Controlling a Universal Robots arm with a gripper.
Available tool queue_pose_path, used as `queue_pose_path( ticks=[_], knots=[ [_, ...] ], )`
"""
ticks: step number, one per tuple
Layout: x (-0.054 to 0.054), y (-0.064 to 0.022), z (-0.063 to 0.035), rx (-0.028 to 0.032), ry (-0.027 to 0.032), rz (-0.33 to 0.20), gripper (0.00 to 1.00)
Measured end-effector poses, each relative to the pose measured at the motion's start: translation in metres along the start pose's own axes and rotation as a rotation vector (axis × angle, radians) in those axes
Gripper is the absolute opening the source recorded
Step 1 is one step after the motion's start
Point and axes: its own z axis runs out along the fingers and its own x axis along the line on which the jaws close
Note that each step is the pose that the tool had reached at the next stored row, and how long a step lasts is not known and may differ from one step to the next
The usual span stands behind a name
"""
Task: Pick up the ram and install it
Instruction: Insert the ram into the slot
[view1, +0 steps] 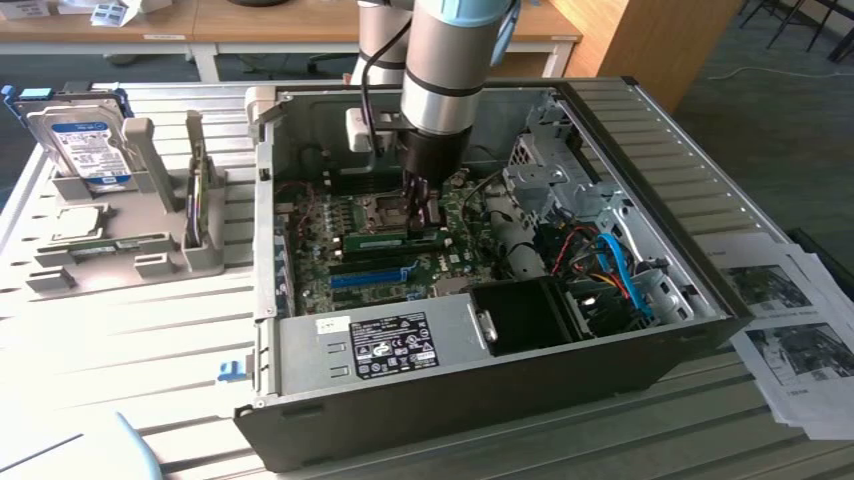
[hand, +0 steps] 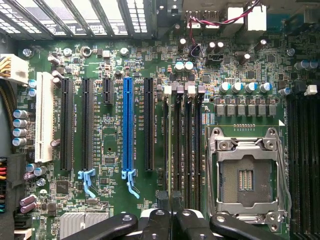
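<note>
The ram (view1: 378, 241), a narrow green stick with a white label, stands on edge on the motherboard inside the open computer case (view1: 467, 400). My gripper (view1: 427, 228) reaches straight down into the case and meets the stick at its end toward the exterior view's right. In the wrist view the gripper (hand: 170, 200) has its two dark fingertips (hand: 162, 199) nearly together, directly over the row of black memory slots (hand: 182, 145). The part of the stick between the fingers is hidden. A long blue slot (hand: 128, 125) runs parallel to the memory slots, beside the gripper.
The bare CPU socket (hand: 245, 175) lies right beside the memory slots. Cables (view1: 607, 265) and a black fan box (view1: 534, 315) fill the case's right side. A hard drive (view1: 83, 145) stands in a grey rack (view1: 120, 250) at the exterior view's left. Papers (view1: 787, 330) lie at the right.
</note>
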Motion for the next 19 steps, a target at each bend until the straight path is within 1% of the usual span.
queue_pose_path(
  ticks=[3, 5, 12, 16, 19],
  knots=[
    [0.0, 0.0, 0.0, 0.0001, 0.0, 0.0, 0.11],
    [0.0, -0.0001, 0.0, 0.0018, -0.0001, 0.0, 0.11],
    [0.0001, 0.0001, -0.0001, 0.0165, -0.0001, -0.001, 0.11],
    [-0.0001, 0.0001, -0.0001, 0.0171, -0.001, -0.001, 0.11],
    [0.0, 0.0, -0.0016, 0.0182, -0.0005, -0.001, 0.11]
  ],
)
